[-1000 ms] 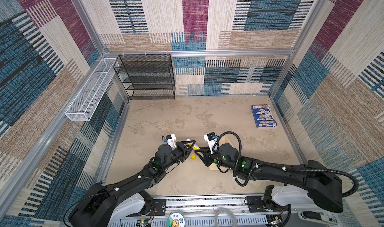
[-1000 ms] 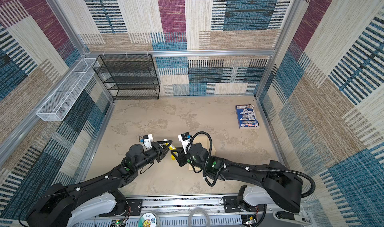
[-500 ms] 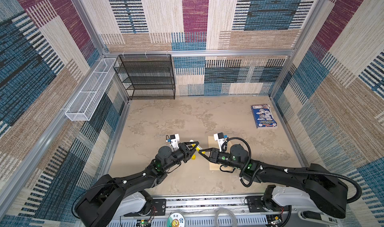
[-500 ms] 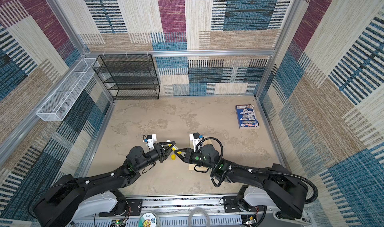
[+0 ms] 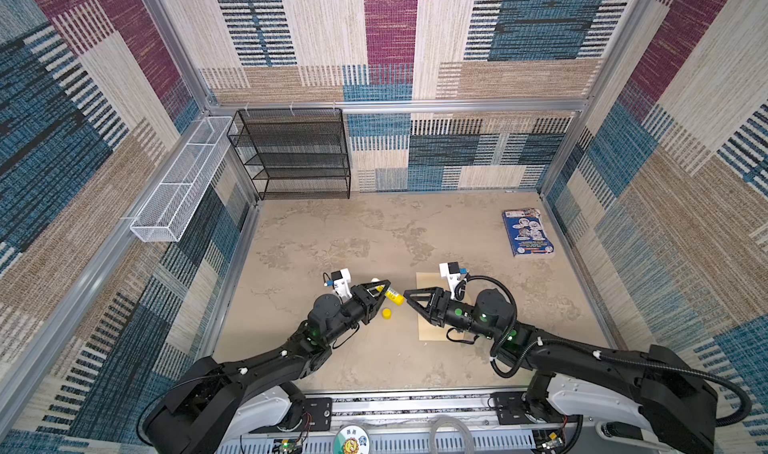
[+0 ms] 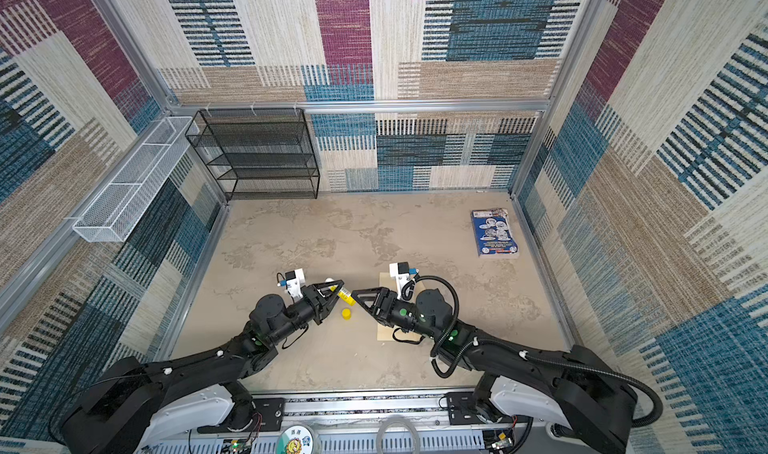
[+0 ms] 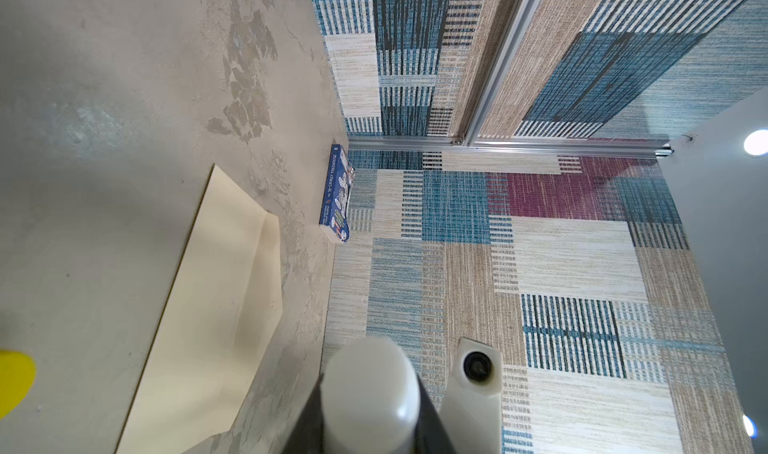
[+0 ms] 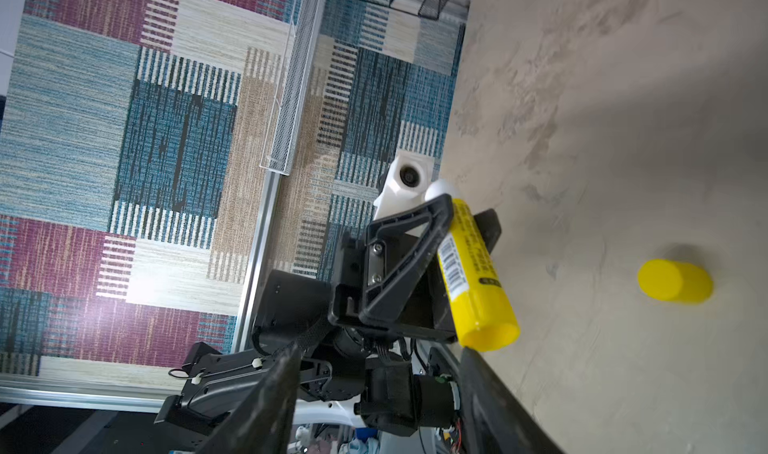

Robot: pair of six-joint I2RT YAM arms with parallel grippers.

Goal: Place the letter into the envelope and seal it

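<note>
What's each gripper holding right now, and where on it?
The left gripper grips the yellow glue stick across its barrel, near the uncapped white tip. The right gripper is open and empty.

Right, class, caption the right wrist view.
Left jaws clamp an uncapped yellow glue stick; its cap lies on the table.

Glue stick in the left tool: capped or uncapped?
Uncapped. The glue stick in the left tool shows its bare white tip; the yellow cap lies apart on the table.
</note>
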